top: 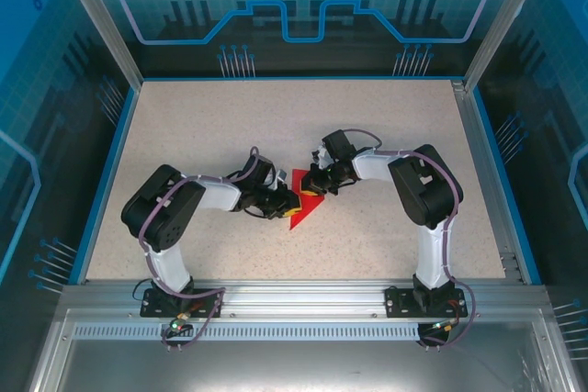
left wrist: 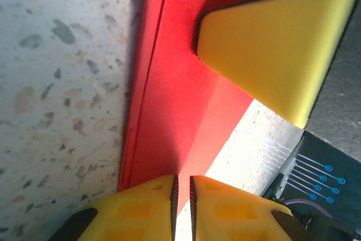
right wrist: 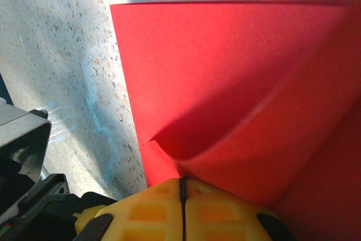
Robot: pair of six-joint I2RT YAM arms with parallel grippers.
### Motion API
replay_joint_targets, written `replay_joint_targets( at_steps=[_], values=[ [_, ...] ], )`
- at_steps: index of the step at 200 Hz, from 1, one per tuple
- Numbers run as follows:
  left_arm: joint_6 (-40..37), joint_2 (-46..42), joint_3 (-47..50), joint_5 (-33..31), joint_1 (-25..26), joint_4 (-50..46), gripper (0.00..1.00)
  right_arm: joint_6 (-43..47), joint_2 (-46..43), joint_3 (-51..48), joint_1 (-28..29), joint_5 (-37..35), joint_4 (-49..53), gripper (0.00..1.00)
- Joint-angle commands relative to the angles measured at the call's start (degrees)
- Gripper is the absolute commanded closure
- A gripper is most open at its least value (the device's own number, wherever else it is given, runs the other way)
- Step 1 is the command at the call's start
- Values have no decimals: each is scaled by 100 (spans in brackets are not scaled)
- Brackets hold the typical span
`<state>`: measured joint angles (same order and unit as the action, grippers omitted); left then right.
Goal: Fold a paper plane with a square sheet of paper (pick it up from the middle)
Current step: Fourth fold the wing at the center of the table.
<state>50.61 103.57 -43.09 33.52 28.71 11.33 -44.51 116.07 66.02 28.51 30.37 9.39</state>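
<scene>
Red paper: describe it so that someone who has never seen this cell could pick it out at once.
Start at the speckled beige tabletop and go to its middle, where the two black arms meet. There, between the left gripper and the right gripper, lies a thin, partly folded bright red sheet of paper. Nothing else on the table is red.

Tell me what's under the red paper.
Speckled table top borders the red paper and presumably continues beneath it. Whatever lies directly under the folded sheet is covered.
</scene>
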Motion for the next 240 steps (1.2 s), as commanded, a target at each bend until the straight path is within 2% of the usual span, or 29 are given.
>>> replay_joint_targets(
  at_steps=[1,42,92,143,185,240],
  values=[
    [-268,175,276,97,64,-666,83,96,426,-180,49,-734,553,93],
    [-393,-363,330,7,74,-865,82,90,439,-190,49,-749,557,92],
    [-490,-959,-64,-83,210,-1137,78,83,426,-186,49,-761,564,93],
    [-517,-600,-354,-29,429,-1090,78,75,475,-167,49,-731,547,92],
    [-506,-246,-211,-246,452,-1059,79,85,461,-168,56,-708,547,92],
    [-486,-424,87,-157,451,-894,79,93,487,-210,45,-731,547,92]
  ],
)
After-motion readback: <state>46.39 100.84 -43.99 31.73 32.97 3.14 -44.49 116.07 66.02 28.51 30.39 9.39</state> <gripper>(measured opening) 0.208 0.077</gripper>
